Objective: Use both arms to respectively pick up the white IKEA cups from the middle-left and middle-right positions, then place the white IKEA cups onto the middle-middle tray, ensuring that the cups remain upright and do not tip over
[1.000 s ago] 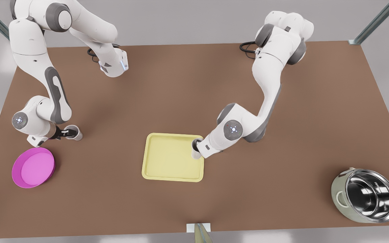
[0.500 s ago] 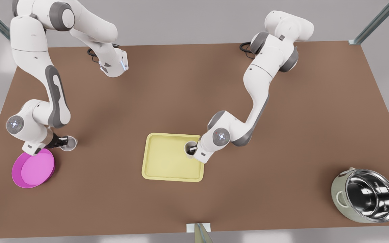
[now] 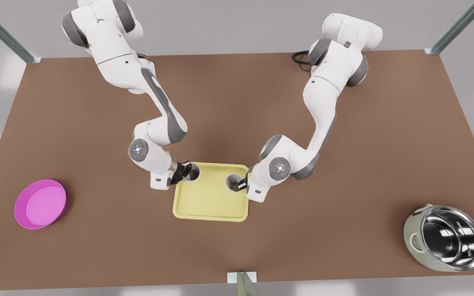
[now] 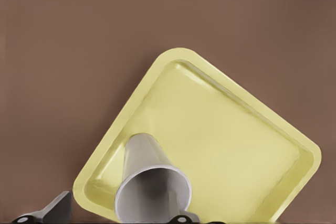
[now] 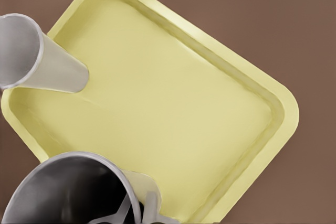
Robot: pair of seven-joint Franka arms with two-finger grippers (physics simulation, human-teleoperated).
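Both arms bent low over the yellow tray point(image 3: 210, 201), left gripper point(image 3: 184, 172) open around the wall of one upright white cup point(image 3: 193, 172) at its far-left corner, right gripper point(image 3: 243, 183) grasping the other cup point(image 3: 233, 182) near its right rim.

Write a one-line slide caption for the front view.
Both arms are at upright white cups over the yellow tray: left claw open at its cup at one corner, right claw with its cup opposite.

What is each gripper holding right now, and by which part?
Only the right one holds a white cup by its rim, over the tray: left gripper open at one cup, right gripper on the other cup.
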